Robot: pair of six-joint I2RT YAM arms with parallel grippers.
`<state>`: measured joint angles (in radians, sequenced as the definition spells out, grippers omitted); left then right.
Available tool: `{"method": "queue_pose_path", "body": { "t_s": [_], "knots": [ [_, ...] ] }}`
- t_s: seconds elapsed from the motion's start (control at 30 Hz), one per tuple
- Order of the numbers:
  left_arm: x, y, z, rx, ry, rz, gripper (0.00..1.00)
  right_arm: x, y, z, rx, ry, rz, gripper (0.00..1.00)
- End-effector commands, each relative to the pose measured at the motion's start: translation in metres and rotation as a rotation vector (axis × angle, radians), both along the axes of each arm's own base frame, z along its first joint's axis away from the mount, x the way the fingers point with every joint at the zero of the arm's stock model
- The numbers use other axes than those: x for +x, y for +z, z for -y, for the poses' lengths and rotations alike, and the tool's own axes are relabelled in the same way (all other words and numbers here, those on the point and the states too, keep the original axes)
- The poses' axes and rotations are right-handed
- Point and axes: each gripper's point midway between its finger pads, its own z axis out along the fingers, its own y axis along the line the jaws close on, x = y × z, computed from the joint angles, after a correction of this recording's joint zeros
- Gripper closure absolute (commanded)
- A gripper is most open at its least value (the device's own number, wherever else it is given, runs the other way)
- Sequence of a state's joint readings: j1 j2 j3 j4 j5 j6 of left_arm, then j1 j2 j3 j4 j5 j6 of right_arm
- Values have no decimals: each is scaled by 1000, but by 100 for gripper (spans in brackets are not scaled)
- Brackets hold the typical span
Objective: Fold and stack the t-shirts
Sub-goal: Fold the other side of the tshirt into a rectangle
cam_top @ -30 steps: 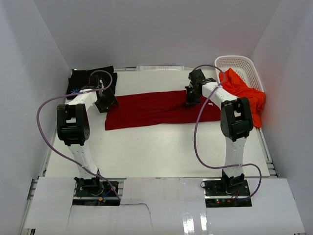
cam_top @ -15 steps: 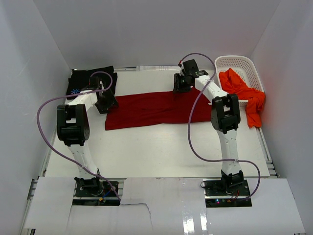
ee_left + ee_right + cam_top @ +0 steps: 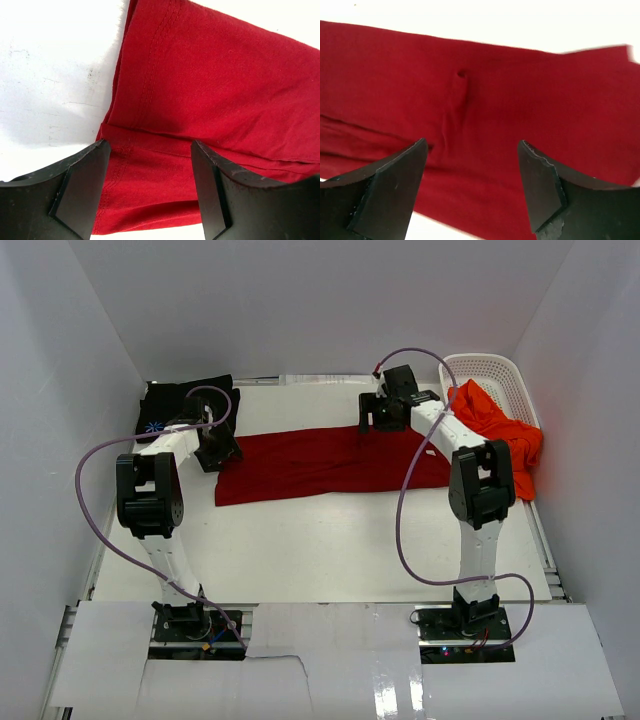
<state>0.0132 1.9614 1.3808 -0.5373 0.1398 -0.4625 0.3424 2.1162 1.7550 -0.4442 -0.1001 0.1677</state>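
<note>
Dark red shirt (image 3: 320, 465) lies flat on the table (image 3: 330, 540) as a long folded band. The left gripper (image 3: 150, 170) hangs over the band's left end and the right gripper (image 3: 472, 170) over its far edge toward the right end. Both have their fingers spread and hold nothing, probably one per end for a lengthwise fold. A small pucker (image 3: 461, 82) lies under the right one. The black shirt (image 3: 180, 400) lies beyond the band's left end, seemingly the stack's base. The orange-red shirt (image 3: 500, 435) hangs unfolded over the basket (image 3: 490, 365) past the right end.
</note>
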Motion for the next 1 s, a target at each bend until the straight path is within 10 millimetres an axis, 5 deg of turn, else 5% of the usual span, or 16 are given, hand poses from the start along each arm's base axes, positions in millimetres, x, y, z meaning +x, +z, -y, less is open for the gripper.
{"method": "queue_pose_path", "body": {
  "t_s": [0.0,0.27,0.53,0.7,0.87,0.97],
  "knots": [
    [7,26,-7,39,-12,77,23,-7,43,27,-81,-62,99,22],
    [11,22,-10,47,-1,56,23,-38,1,88,-320,-208,-8,33],
    [11,14,-19,94,37,1,27,-46,-27,114,-393,-287,-100,34],
    [9,9,-20,95,41,-21,32,-51,-37,122,-407,-311,-137,49],
    [8,4,-20,96,44,-41,34,-58,-47,127,-407,-328,-172,85],
    [9,3,-21,102,47,-50,34,-61,-53,127,-410,-327,-187,89]
  ]
}}
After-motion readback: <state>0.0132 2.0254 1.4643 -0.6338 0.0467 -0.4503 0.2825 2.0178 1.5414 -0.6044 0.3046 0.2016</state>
